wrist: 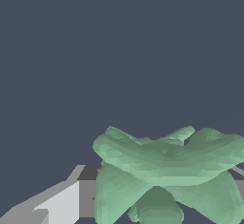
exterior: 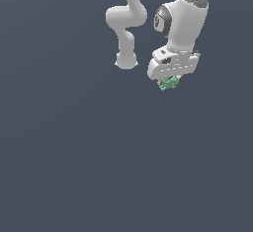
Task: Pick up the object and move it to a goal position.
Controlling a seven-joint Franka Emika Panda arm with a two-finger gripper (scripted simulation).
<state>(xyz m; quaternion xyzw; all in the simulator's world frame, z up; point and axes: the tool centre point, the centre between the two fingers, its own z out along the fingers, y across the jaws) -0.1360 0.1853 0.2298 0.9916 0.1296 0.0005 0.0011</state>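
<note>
At the upper right of the exterior view: arm [exterior: 180, 26] reaches down, white gripper [exterior: 169, 80] at its low end.
Arm: white Panda, dark joint cap facing the camera, links running out of frame at the top.
Second white link: curved segment [exterior: 126, 23] to the exterior view's left of the wrist, ending in a rounded stub.
Gripper: fingers mostly hidden under the hand body in the exterior view; clamped on the lump, which sits tight between them.
Lump: light-green, jagged lump [exterior: 169, 83] pokes out just below the gripper, much smaller than the hand.
Lump, wrist view: lump [wrist: 169, 168] fills the near field, crossed lobes like a bow-tie, faceted surface.
Finger: one pale grey finger [wrist: 62, 201] shows beside the lump, dark pad strip [wrist: 88, 172] touching its edge; a sliver of the other side shows at the far edge of the lump.
Contact with floor: cannot tell from either view; no shadow or edge to judge height.
Background: flat dark blue-grey surface [exterior: 74, 167] everywhere, no markings.
Goal marker: cannot tell.
</note>
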